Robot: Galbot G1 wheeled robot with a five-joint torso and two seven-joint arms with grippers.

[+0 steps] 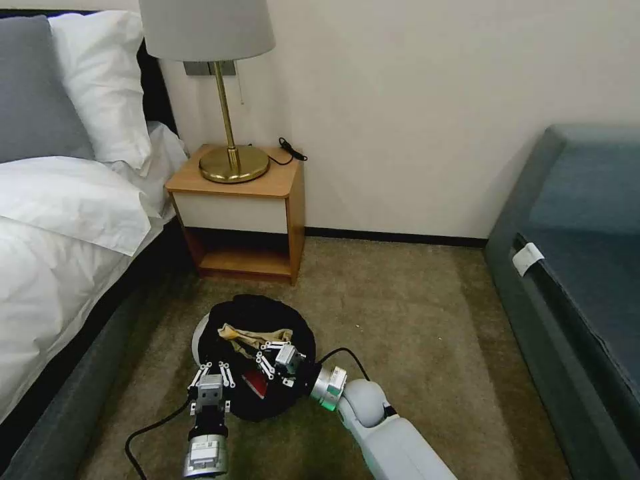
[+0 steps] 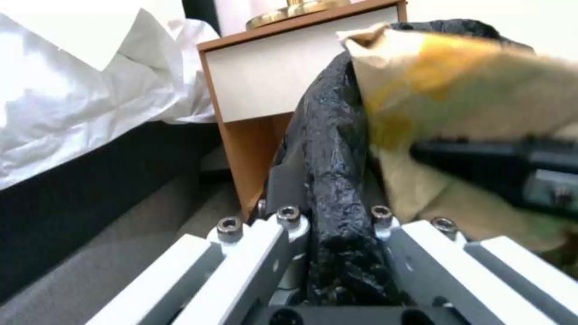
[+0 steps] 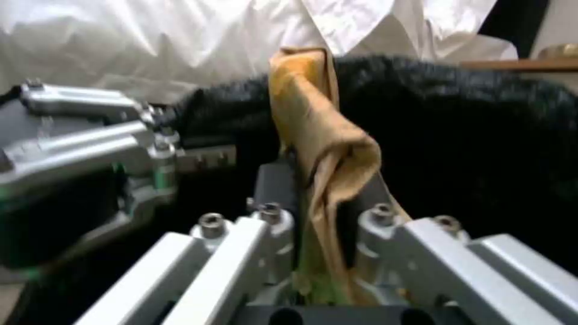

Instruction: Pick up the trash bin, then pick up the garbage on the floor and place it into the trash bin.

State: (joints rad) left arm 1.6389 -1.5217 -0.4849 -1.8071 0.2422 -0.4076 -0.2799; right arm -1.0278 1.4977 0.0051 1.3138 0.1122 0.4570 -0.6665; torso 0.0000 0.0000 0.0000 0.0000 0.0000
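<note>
The trash bin (image 1: 200, 337) is a low white bin lined with a wrinkly black bag (image 1: 267, 317), held just above the carpet in front of the nightstand. My left gripper (image 1: 212, 367) is shut on its near rim, and the left wrist view shows my left gripper (image 2: 332, 216) pinching the black bag (image 2: 328, 149). My right gripper (image 1: 262, 357) is over the bin's mouth, letting go of a piece of garbage, the brown paper wad (image 1: 250, 335). The right wrist view shows my right gripper (image 3: 319, 212) letting go of that brown paper wad (image 3: 325, 144). A red-white snack bag (image 1: 255, 382) lies inside the bin.
A wooden nightstand (image 1: 243, 200) with a brass lamp (image 1: 230, 160) stands right behind the bin. The bed (image 1: 60, 220) runs along the left and a grey sofa (image 1: 573, 267) along the right. Open carpet (image 1: 413, 313) lies between them.
</note>
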